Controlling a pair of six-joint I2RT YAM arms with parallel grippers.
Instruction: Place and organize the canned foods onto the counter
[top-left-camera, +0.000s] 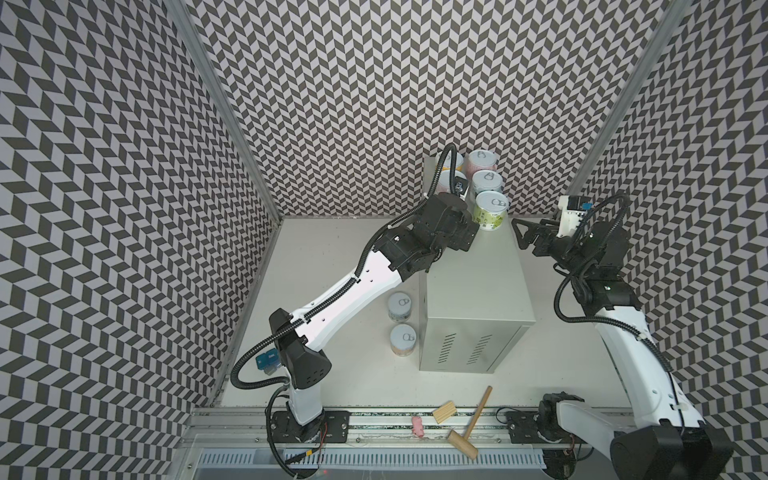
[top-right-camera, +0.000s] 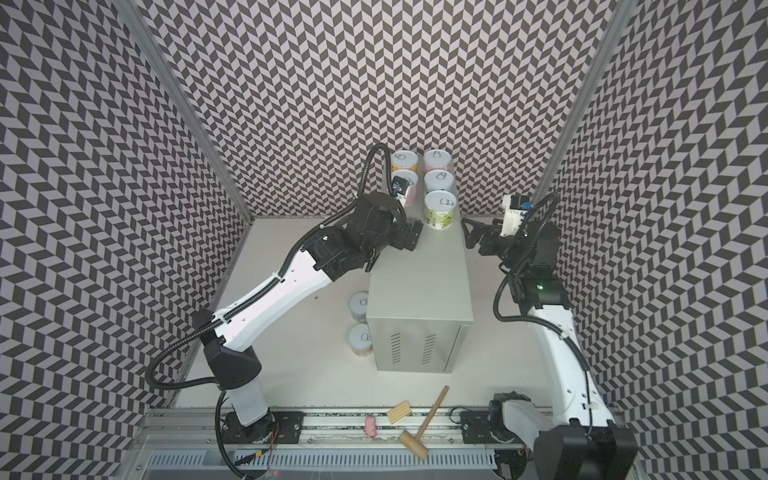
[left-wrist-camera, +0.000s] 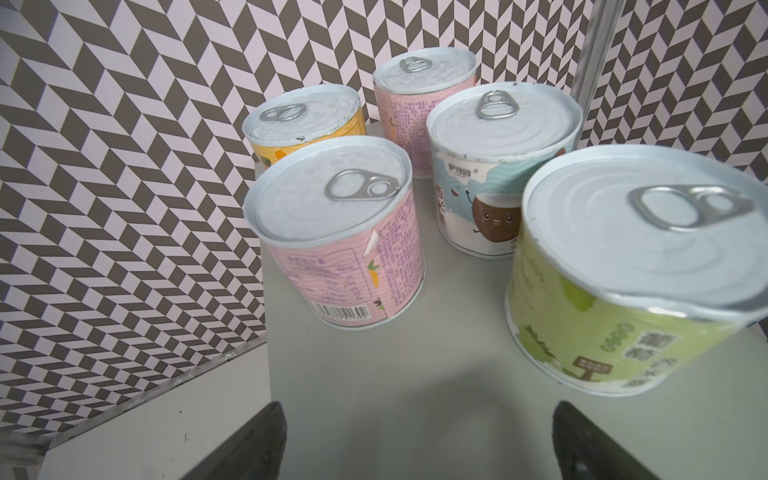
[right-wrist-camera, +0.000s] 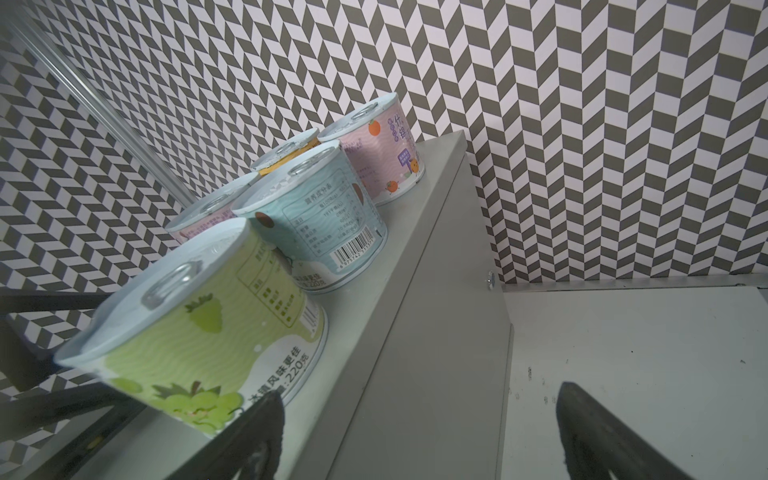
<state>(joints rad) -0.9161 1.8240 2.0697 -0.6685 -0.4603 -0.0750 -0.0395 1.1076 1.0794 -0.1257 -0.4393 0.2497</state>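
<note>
Left hand (left-wrist-camera: 417, 409), wide and empty, over the counter (top-left-camera: 478, 282); right hand (top-left-camera: 521, 235), wide and empty, at its right edge.
Five cans upright at the far end, green can (left-wrist-camera: 631, 266) nearest both hands. Rear loose can (top-left-camera: 400, 306) and front loose can (top-left-camera: 403, 339): upright, below, beside the counter's left wall. Left hand judged nearer.

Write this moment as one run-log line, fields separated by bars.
counter: five cans | table: two cans | left gripper: open, empty, above counter | right gripper: open, empty, beside counter
</note>
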